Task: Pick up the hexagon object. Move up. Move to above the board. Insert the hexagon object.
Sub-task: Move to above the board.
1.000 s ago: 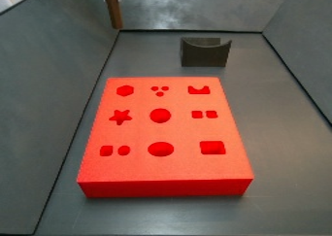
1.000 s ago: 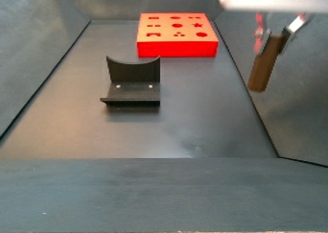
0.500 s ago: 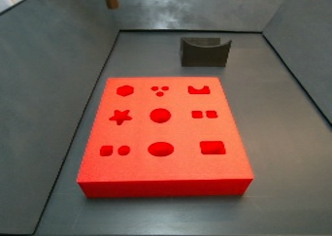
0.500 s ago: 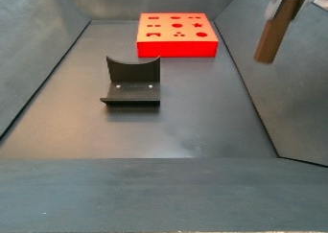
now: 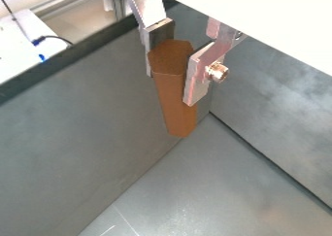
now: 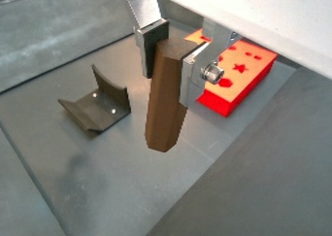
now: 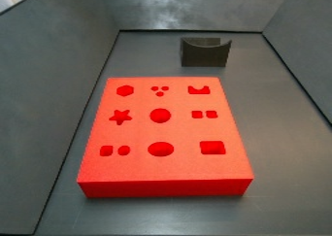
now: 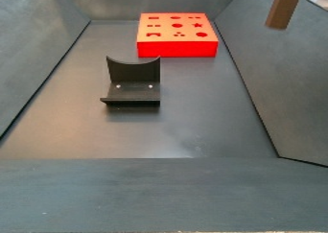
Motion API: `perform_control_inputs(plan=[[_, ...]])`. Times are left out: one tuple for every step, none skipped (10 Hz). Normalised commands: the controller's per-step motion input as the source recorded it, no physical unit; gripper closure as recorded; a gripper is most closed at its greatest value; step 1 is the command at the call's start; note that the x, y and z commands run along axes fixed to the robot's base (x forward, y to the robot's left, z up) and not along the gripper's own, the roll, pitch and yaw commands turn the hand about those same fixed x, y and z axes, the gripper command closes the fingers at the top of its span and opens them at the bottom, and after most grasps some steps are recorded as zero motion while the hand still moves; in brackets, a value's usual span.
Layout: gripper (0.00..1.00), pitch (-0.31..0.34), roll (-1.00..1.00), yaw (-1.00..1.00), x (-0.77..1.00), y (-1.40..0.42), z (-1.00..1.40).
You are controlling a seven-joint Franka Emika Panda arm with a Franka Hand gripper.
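Higher than a moment ago, the peg (image 8: 281, 7) now shows only its lower end at the side view's top edge. Left to right there: fixture (image 8: 130, 82), red board (image 8: 177, 34), peg. End effector (image 6: 177, 48) fingers (image 6: 151, 41) clamp the peg's top; it hangs upright below.

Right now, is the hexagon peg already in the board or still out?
Out. The gripper holds the hexagon peg in the air, apart from the red board.

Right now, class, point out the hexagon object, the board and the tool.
hexagon object (image 6: 163, 104), a wrist view, middle of its front face.
board (image 7: 182, 133), a side view, bare top surface.
tool (image 5: 182, 60), a wrist view, between fingertips, gripping the peg.
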Motion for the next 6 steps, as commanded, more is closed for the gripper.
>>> perform_control_inputs(plan=[[1.00, 0.086, 0.01, 0.02, 0.00, -0.03, 0.70], [1.00, 0.089, 0.01, 0.02, 0.00, -0.02, 0.59], [1.00, 0.088, 0.02, 0.02, 0.00, -0.02, 0.40], [1.00, 0.088, 0.02, 0.02, 0.00, -0.01, 0.25], [1.00, 0.661, 0.33, -0.15, 0.53, -1.00, 0.06], [1.00, 0.644, 0.33, -0.14, 0.53, -1.00, 0.04]])
